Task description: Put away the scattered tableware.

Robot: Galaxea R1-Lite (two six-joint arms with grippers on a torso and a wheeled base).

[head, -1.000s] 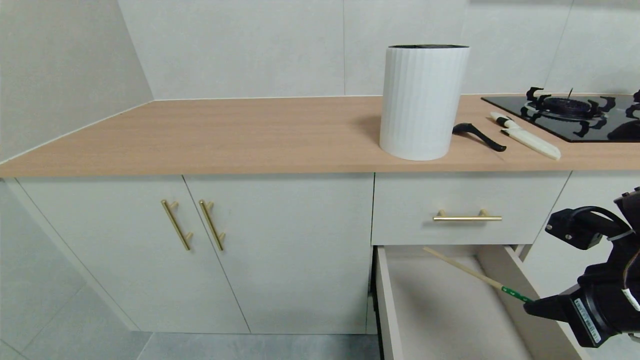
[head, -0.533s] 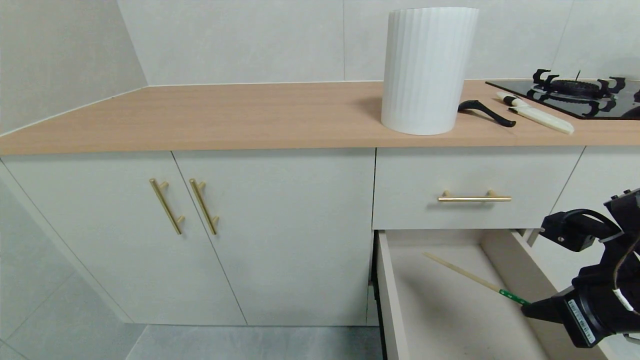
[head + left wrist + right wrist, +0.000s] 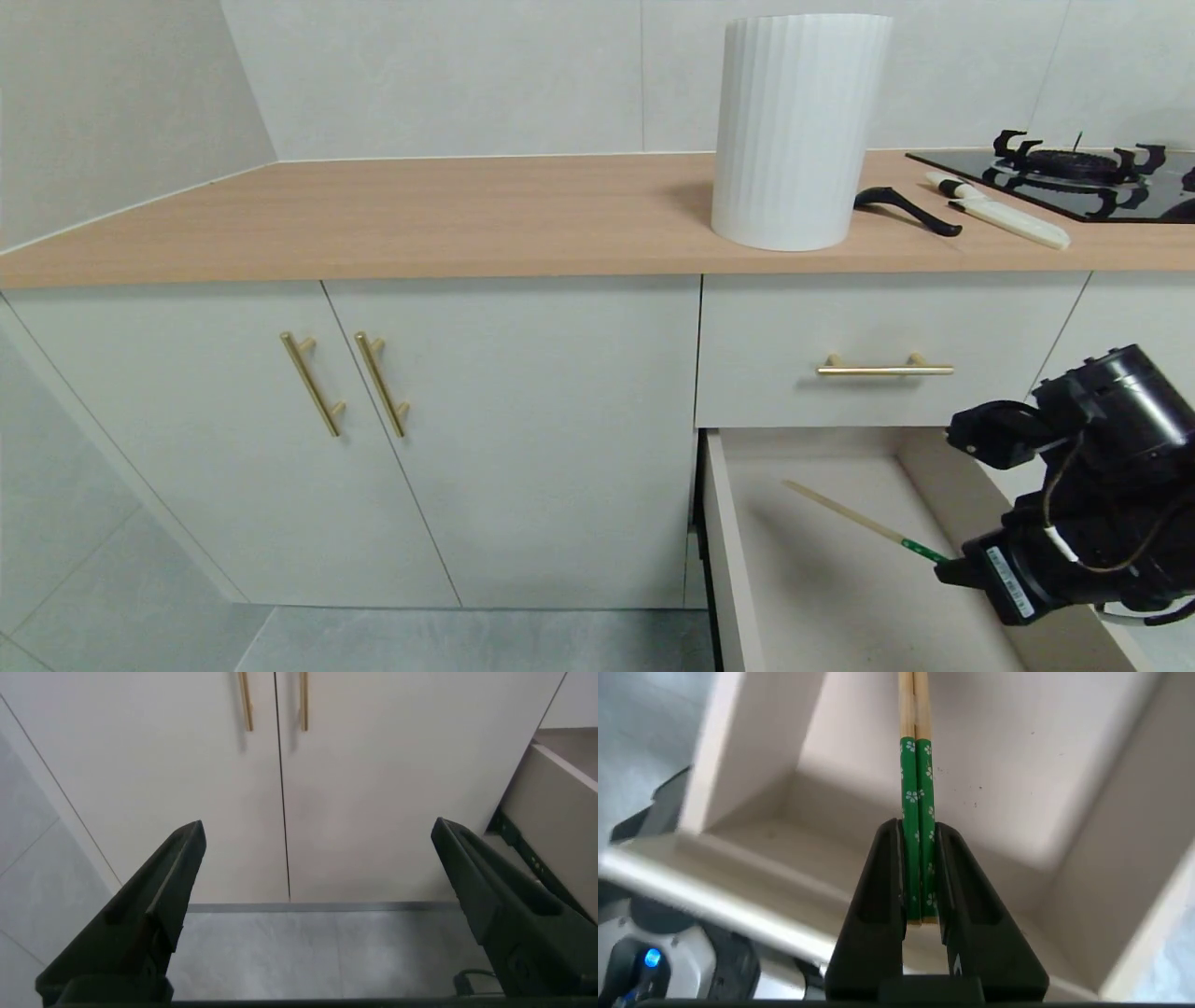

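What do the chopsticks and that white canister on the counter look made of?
The chopsticks: probably bamboo or wood; pale matte shafts, green-painted ends with a white print. The white canister: likely matte plastic or ceramic; ribbed, no glare, cannot tell which.

right hand (image 3: 945, 569) sits low on the robot's right, wrist angled down and forward, fingers pinched on the green end of the chopsticks (image 3: 915, 756). left hand (image 3: 318, 840) has its fingers spread wide apart.
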